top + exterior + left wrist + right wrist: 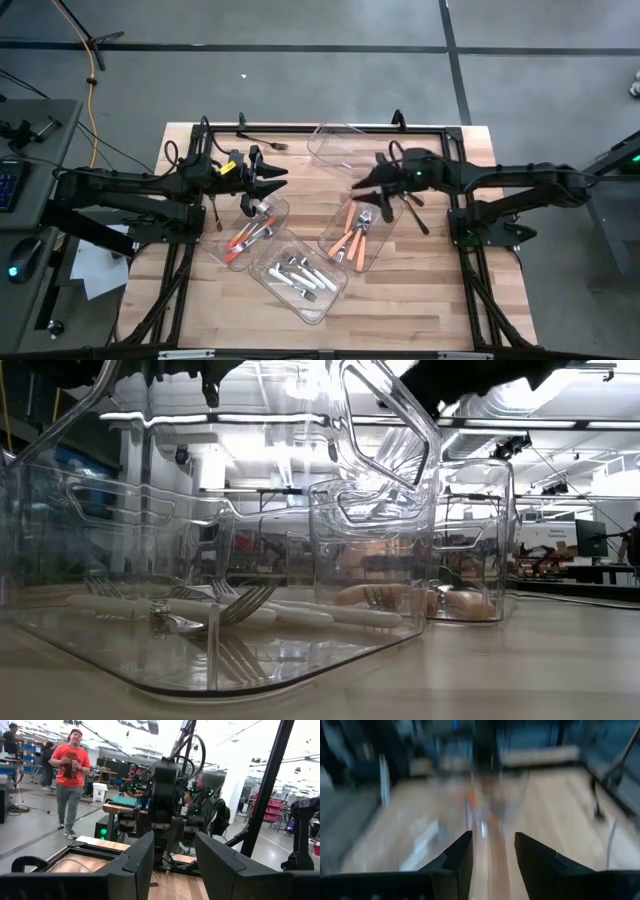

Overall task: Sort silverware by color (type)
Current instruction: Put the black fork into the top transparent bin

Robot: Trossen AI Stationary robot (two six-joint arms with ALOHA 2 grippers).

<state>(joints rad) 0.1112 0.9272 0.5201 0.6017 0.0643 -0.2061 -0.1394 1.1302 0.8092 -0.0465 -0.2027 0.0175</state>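
Note:
Three clear bins hold silverware. The left bin has orange-handled and silver pieces. The middle bin has white-handled pieces. The right bin has orange-handled pieces. A black piece lies on the table beside the right bin, and another black piece lies near the far edge. My left gripper hovers open above the left bin's far end. My right gripper hovers open above the right bin's far end. Nothing is between either pair of fingers.
A fourth clear bin stands with nothing in it near the table's far edge, between the two arms. A black frame runs along the table's far edge. Bare wood shows at the near right. People stand in the room beyond.

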